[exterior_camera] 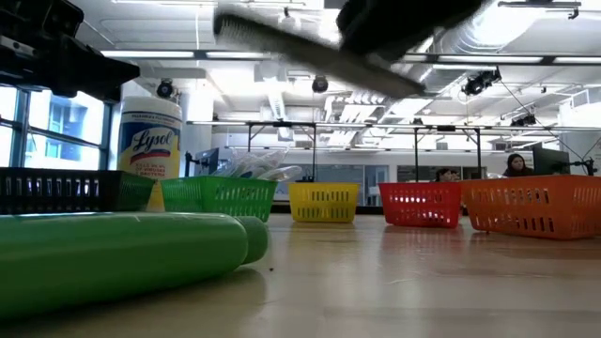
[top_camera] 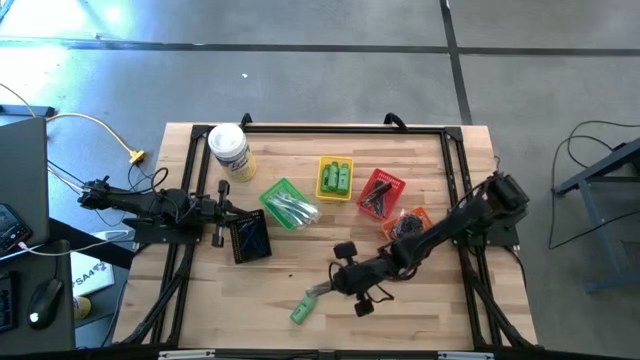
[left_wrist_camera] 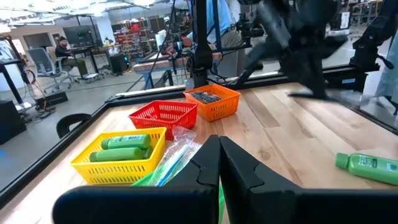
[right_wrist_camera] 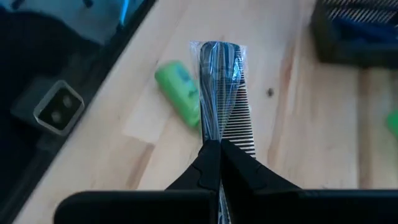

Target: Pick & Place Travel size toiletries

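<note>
The right gripper (right_wrist_camera: 219, 144) is pinching a wrapped comb (right_wrist_camera: 222, 93) in closed jaws above a green bottle (right_wrist_camera: 178, 92), while the left gripper (left_wrist_camera: 219, 149) is sitting closed and empty.

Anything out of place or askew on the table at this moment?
One green bottle lies on its side alone near the table's front edge, outside the baskets. The right gripper, shut on a wrapped comb, is above it. The left gripper waits shut.

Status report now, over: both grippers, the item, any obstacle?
Right gripper shut on wrapped comb, above green bottle. Left gripper shut, empty, waiting by baskets. No obstacle visible.
</note>
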`<action>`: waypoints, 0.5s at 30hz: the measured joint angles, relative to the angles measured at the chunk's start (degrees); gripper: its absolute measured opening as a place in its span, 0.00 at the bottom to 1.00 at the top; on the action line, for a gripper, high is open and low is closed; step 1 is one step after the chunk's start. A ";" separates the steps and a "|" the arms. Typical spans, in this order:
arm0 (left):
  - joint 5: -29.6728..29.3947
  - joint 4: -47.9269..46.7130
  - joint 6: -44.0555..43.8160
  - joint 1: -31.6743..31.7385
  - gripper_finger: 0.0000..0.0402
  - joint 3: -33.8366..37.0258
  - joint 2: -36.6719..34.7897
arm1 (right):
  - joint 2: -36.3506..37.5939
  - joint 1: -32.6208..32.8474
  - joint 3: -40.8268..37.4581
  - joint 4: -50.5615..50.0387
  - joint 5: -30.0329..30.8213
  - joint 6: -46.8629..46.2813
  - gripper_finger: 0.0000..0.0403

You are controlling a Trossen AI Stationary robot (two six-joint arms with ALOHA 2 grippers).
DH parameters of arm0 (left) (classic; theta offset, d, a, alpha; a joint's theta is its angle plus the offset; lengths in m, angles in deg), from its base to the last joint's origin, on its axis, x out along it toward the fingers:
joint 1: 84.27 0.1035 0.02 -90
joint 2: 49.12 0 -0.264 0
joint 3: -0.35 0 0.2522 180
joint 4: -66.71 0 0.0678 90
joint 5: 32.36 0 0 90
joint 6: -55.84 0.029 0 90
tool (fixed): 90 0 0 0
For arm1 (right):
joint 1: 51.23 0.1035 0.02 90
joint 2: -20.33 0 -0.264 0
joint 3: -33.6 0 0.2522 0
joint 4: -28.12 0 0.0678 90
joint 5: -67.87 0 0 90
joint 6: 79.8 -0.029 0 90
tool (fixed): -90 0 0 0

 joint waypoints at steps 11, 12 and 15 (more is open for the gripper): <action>-0.19 0.02 0.13 -0.01 0.00 0.00 -0.02 | 10.73 -2.06 0.00 -8.26 1.06 1.05 0.01; -0.21 0.02 0.13 0.00 0.00 0.00 -0.02 | 11.34 -2.06 0.00 -7.91 1.11 1.05 0.01; -0.24 0.02 0.13 0.00 0.00 0.00 -0.02 | 13.40 -2.33 -0.01 -8.67 1.90 1.02 0.01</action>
